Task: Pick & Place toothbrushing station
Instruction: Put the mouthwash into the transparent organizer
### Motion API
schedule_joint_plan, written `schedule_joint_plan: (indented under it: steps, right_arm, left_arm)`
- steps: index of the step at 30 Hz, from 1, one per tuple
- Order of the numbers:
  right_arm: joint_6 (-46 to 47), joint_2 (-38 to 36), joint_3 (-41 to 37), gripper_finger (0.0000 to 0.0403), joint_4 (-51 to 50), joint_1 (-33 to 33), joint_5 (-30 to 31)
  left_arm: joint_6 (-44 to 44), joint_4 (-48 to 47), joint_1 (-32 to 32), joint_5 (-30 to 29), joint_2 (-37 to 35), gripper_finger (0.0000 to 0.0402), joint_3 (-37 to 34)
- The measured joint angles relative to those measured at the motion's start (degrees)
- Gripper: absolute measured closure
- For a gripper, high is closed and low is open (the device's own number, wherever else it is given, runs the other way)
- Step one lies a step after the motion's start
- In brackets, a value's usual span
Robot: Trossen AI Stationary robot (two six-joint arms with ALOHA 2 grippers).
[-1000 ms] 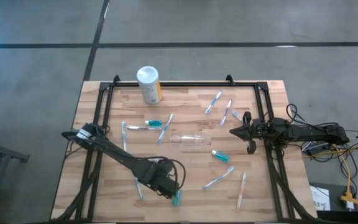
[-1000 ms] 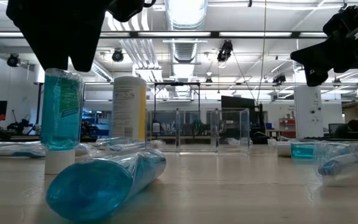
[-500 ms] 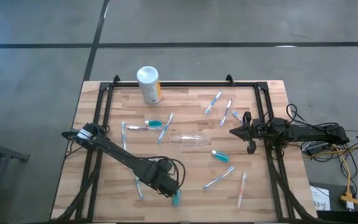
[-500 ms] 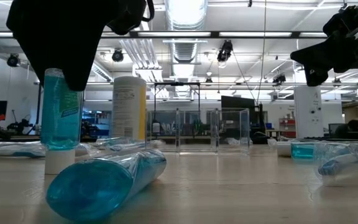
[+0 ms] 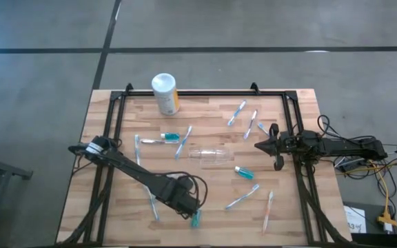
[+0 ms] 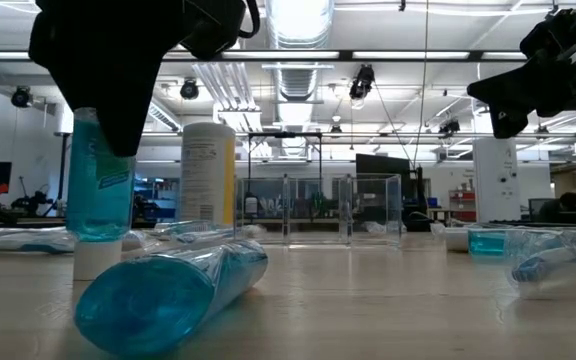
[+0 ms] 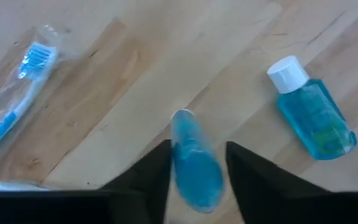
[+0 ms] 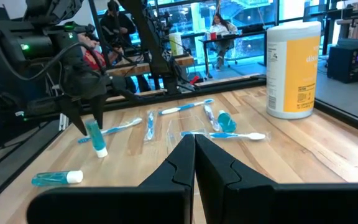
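Now upright teal tube [image 7: 194, 167] between left fingers [image 7: 146, 180], cap down

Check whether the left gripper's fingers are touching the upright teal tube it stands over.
Not touching yet. The left wrist view shows the fingers on both sides of the teal tube with a gap still at the right finger; the low view shows the left gripper at its top.

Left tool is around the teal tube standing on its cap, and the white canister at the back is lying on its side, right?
No: the white canister stands upright, as the low view shows. The left tool is around the teal tube standing on its cap.
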Motion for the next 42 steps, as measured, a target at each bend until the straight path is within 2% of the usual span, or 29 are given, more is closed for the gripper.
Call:
schedule_joint_plan:
  steps: [4, 11, 15, 19, 24, 27, 31, 35, 38, 42]
  right_arm:
    - [0.0, 0.0, 0.0, 0.0394, 0.0, 0.0, 0.0]
    - [0.0, 0.0, 0.0, 0.0394, 0.0, 0.0, 0.0]
    - [0.0, 0.0, 0.0, 0.0394, 0.0, 0.0, 0.0]
    - [0.0, 0.0, 0.0, 0.0394, 0.0, 0.0, -0.1]
    - [0.0, 0.0, 0.0, 0.0394, 0.0, 0.0, -0.6]
    - [0.3, 0.0, 0.0, 0.0394, 0.6, 0.2, -2.4]
    - [0.0, 0.3, 0.0, 0.0394, 6.8, 0.4, -3.4]
    - [-1.4, 2.5, 0.0, 0.0394, 11.2, 2.8, -5.4]
    - [-3.0, 5.8, 0.0, 0.0394, 16.3, 4.9, -5.8]
    - [-3.7, 12.8, 0.0, 0.0394, 26.6, 7.3, -5.8]
  left_arm:
    - [1.6, 1.4, 0.0, 0.3, 0.0, 0.0324, 0.0]
    - [5.2, 1.4, 0.0, 0.0, -0.5, 0.0324, 0.0]
    - [7.8, 1.6, 0.0, -3.4, -3.4, 0.0324, 0.0]
    - [11.7, 1.6, -1.0, -12.2, -9.1, 0.0324, 0.0]
    - [18.0, 2.4, -7.4, -33.0, -16.3, 0.0324, -1.4]
    - [19.9, 6.5, -11.3, -41.5, -19.9, 0.0324, -5.9]
    - [26.6, 20.3, -15.1, -50.2, -24.8, 0.0324, -17.2]
    - [38.2, 41.8, -16.3, -52.4, -29.0, 0.0324, -32.1]
    - [51.2, 67.2, -16.0, -51.8, -31.7, 0.0324, -45.0]
    - [67.4, 104.0, -14.7, -44.4, -33.1, 0.0324, -60.4]
